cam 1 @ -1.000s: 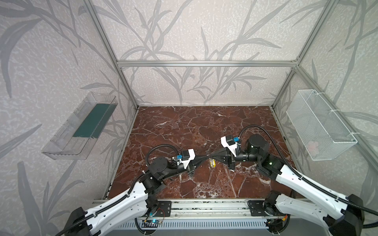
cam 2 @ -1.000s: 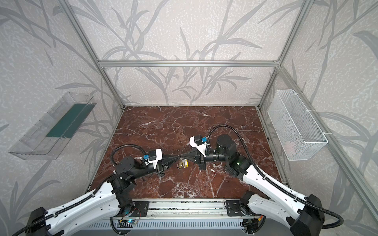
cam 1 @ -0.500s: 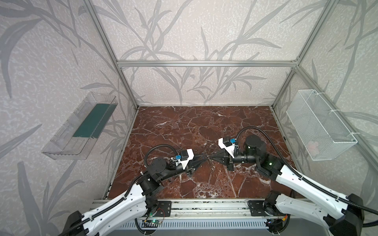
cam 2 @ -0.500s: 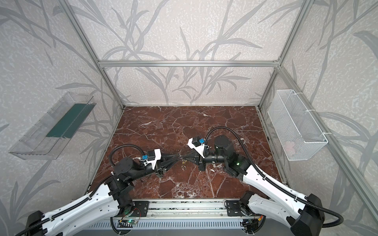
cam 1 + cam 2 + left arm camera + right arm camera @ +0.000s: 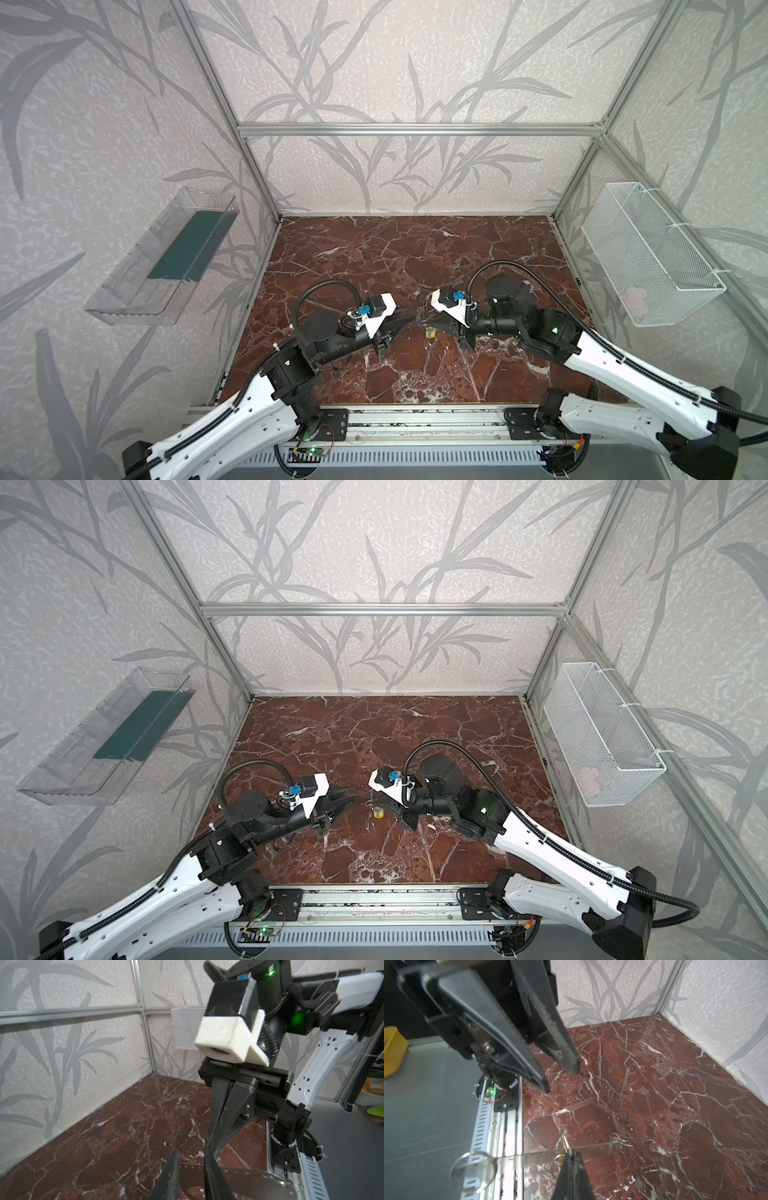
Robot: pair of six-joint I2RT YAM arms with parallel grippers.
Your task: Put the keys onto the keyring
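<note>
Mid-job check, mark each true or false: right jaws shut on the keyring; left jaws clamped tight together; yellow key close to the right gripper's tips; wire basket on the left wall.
1. The right gripper has its jaws shut on the thin wire keyring. True.
2. The left gripper has its jaws clamped tight together. False: they stand apart with nothing between them.
3. The yellow key is close to the right gripper's tips. True.
4. The wire basket hangs on the left wall. False: it hangs on the right wall, and a clear tray is on the left wall.
</note>
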